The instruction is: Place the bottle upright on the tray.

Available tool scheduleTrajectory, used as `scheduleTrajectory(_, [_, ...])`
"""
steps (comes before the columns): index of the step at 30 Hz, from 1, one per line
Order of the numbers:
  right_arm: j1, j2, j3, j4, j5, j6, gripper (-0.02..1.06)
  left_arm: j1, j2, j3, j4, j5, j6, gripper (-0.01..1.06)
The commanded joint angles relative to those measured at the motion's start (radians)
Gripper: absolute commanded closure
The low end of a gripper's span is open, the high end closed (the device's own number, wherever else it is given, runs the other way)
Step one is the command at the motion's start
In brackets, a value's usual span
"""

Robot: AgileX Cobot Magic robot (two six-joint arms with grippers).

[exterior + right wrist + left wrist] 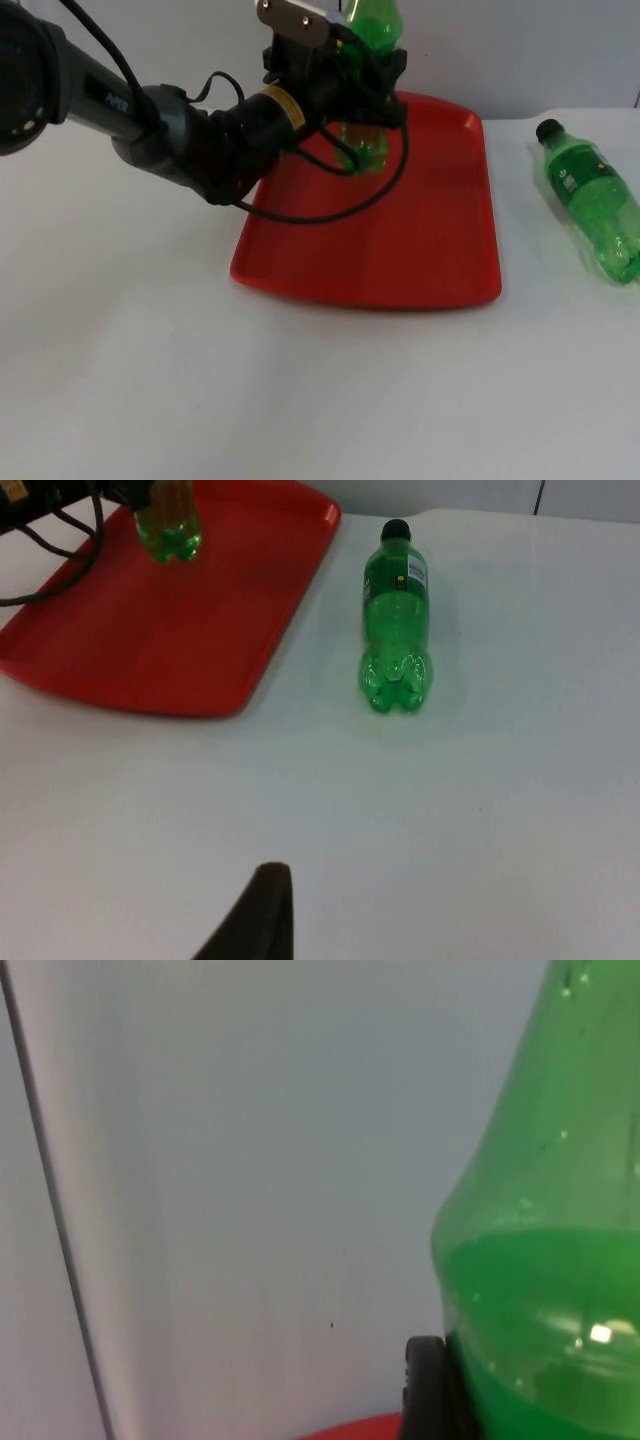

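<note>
My left gripper [362, 88] is shut on a green bottle [364, 143], holding it upright at the far edge of the red tray [400, 250]. The bottle's base is at the tray floor; whether it touches I cannot tell. In the left wrist view the green bottle [545, 1290] stands close beside a black fingertip [425, 1390]. The right wrist view shows the same bottle's base [168, 535] on the far part of the tray [180, 630]. A fingertip [265, 910] of my right gripper waits over bare table, nearer than the tray.
A second green bottle [592, 200] with a black cap lies on its side on the white table right of the tray, cap toward the wall; it also appears in the right wrist view [396, 615]. The grey partition wall [250, 1160] rises just behind the tray.
</note>
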Motion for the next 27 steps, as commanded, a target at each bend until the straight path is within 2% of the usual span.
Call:
scheduleTrajectory(1, [-0.006,-0.003,0.000,0.004,-0.006,-0.007,0.00,-0.004,0.014,-0.005,-0.005,-0.028,0.008,1.05])
scheduleTrajectory(6, [-0.006,-0.003,0.000,0.004,-0.006,-0.007,0.00,0.000,0.039,-0.005,-0.005,-0.069,0.006,1.05])
scheduleTrajectory(11, [-0.006,-0.003,0.000,0.004,-0.006,-0.007,0.00,0.000,0.039,-0.005,0.000,-0.067,0.004,1.05])
scheduleTrajectory(14, [-0.006,-0.003,0.000,0.004,-0.006,-0.007,0.00,0.000,0.039,-0.005,0.000,-0.060,0.004,0.99])
scheduleTrajectory(15, [-0.006,-0.003,0.000,0.004,-0.006,-0.007,0.00,0.000,0.039,-0.005,0.002,-0.056,0.004,0.91])
scheduleTrajectory(18, [-0.006,-0.003,0.000,0.004,-0.006,-0.007,0.00,0.000,0.039,-0.005,0.002,-0.056,-0.024,0.59])
scheduleTrajectory(19, [-0.006,-0.003,0.000,0.004,-0.006,-0.007,0.00,0.000,0.039,-0.005,0.002,-0.056,-0.024,0.59])
scheduleTrajectory(22, [-0.006,-0.003,0.000,0.004,-0.006,-0.007,0.00,0.000,0.037,-0.005,0.002,-0.056,-0.024,0.27])
scheduleTrajectory(23, [-0.006,-0.003,0.000,0.004,-0.006,-0.007,0.00,0.000,0.037,-0.005,0.002,-0.056,-0.024,0.27])
scheduleTrajectory(24, [-0.006,-0.003,0.000,0.004,-0.006,-0.007,0.00,0.000,0.037,-0.005,0.002,-0.058,-0.024,0.21])
scheduleTrajectory(27, [-0.006,-0.003,0.000,0.004,-0.006,-0.007,0.00,0.000,0.037,-0.005,0.004,-0.069,-0.024,0.14])
